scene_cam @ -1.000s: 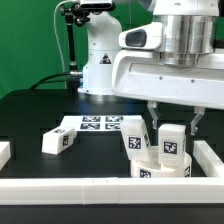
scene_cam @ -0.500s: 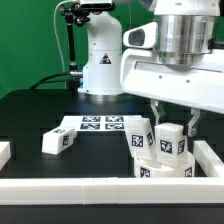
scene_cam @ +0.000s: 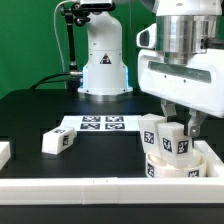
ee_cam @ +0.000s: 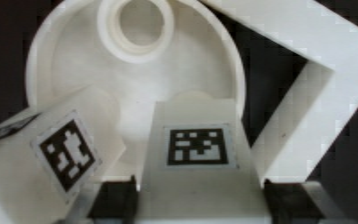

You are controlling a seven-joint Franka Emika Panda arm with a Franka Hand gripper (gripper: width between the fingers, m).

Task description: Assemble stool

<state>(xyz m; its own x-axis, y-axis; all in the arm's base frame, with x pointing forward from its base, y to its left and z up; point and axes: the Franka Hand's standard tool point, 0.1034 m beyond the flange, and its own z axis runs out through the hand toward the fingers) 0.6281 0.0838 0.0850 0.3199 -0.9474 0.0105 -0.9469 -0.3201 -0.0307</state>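
The white round seat (scene_cam: 172, 170) lies by the front rail, at the exterior view's right. One tagged leg (scene_cam: 150, 133) stands tilted in it. My gripper (scene_cam: 177, 135) is shut on a second upright leg (scene_cam: 178, 146), which sits on the seat. A third leg (scene_cam: 58, 141) lies loose on the black table, at the exterior view's left. In the wrist view the held leg (ee_cam: 201, 140) fills the gap between my fingers (ee_cam: 123, 196), the other standing leg (ee_cam: 51, 145) is beside it, and the seat (ee_cam: 87, 80) shows an empty socket (ee_cam: 137, 25).
The marker board (scene_cam: 98, 124) lies flat mid-table in front of the robot base (scene_cam: 100, 60). White border rails run along the front (scene_cam: 70, 186) and the right (scene_cam: 213, 157); a short rail piece (scene_cam: 4, 152) sits at the left edge.
My gripper has moved toward the exterior view's right with the held leg. The seat and the leg standing in it have shifted the same way.
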